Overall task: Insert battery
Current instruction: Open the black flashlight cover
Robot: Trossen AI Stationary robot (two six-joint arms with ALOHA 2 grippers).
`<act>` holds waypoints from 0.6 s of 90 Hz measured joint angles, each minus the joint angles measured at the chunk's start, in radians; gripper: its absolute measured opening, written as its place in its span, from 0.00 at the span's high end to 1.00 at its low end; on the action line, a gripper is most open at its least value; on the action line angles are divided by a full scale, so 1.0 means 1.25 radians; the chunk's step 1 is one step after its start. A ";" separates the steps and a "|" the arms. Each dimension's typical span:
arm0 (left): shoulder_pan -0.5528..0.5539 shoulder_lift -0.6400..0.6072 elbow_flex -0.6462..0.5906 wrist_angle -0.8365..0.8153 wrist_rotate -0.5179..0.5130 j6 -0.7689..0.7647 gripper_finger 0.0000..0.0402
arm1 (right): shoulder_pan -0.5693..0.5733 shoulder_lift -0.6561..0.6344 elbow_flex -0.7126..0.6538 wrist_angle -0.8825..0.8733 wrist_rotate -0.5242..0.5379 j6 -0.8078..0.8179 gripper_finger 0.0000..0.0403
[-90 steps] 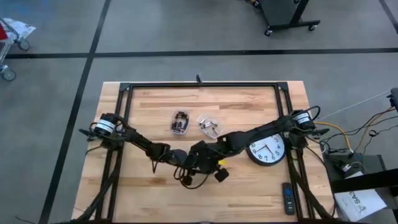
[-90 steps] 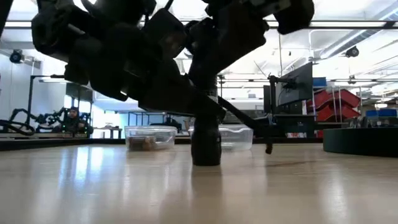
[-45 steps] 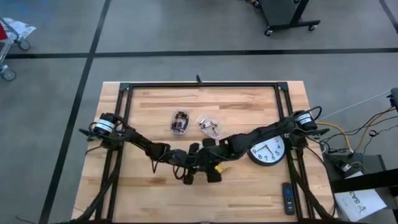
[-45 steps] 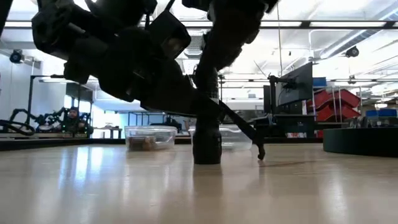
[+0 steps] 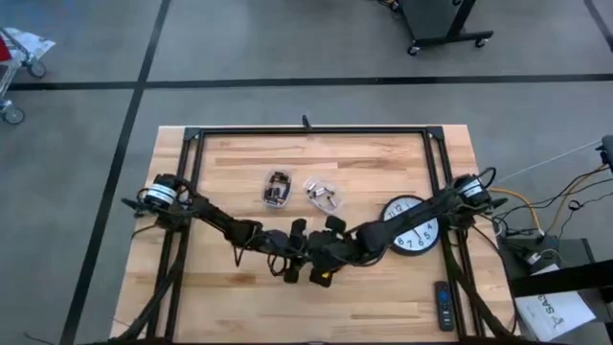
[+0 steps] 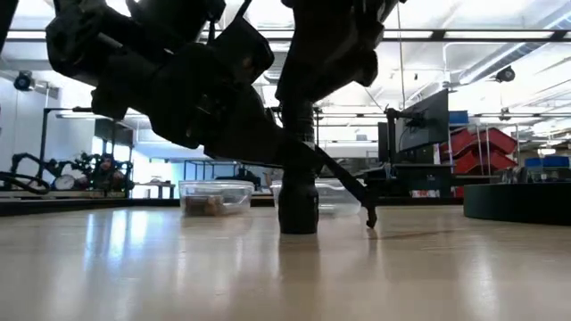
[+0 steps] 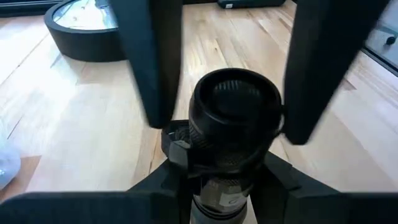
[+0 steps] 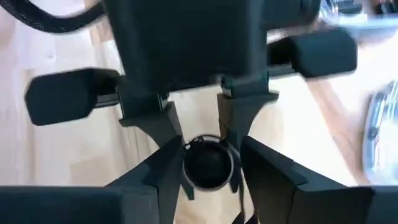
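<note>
A black flashlight point(image 6: 297, 209) stands upright with its lower end on the table, near the middle. My left gripper point(image 7: 221, 174) reaches in from the table's left and is shut on it. My right gripper point(image 8: 208, 155) comes down from above, open, its two fingers point(image 7: 152, 68) standing on either side of the flashlight's round top end point(image 7: 236, 102). In the high view the two grippers point(image 5: 302, 259) overlap and hide the flashlight. No battery shows at either gripper. My left gripper pinches the flashlight's body just above its wide head point(image 7: 208, 186) between its two fingers. The fingers come in roughly level from the table's left and lie across the body. The flashlight stays upright, its base point(image 6: 297, 230) on the table. My right gripper's fingers flank the top end; whether they touch it I cannot tell.
Two clear containers point(image 5: 278, 189) point(image 5: 323, 195) with small parts sit behind the grippers toward the far edge. A round black wall clock point(image 5: 410, 226) lies at the right under my right arm, and a remote point(image 5: 442, 305) lies near the front right corner.
My right gripper has turned about over the flashlight, ending with its fingers on either side of the top end. My left gripper and the flashlight have stayed in place.
</note>
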 joint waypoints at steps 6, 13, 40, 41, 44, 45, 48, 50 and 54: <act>0.000 0.000 0.000 0.000 -0.001 0.000 0.77 | 0.006 0.000 -0.001 0.000 0.001 -0.001 0.70; 0.000 0.000 0.000 0.000 -0.001 -0.001 0.77 | 0.011 0.000 -0.003 0.002 0.017 0.004 0.72; 0.000 0.000 0.000 0.001 -0.003 -0.001 0.76 | 0.013 0.000 -0.005 0.003 0.041 0.019 0.67; 0.000 0.000 0.000 0.001 -0.003 -0.001 0.76 | 0.013 0.000 -0.005 0.003 0.041 0.020 0.67; 0.000 0.000 0.000 0.001 -0.003 -0.001 0.76 | 0.013 0.000 -0.006 0.003 0.041 0.024 0.66; 0.000 0.000 -0.001 0.001 -0.003 -0.001 0.76 | 0.013 0.000 -0.007 0.004 0.041 0.026 0.66; 0.000 0.000 -0.001 0.001 -0.003 -0.001 0.76 | 0.013 0.000 -0.009 0.004 0.041 0.029 0.65; 0.000 0.000 -0.001 0.002 -0.003 -0.001 0.76 | 0.013 0.000 -0.010 0.004 0.041 0.029 0.64; 0.000 0.000 -0.001 0.002 -0.003 -0.001 0.76 | 0.013 0.000 -0.014 0.005 0.041 0.030 0.63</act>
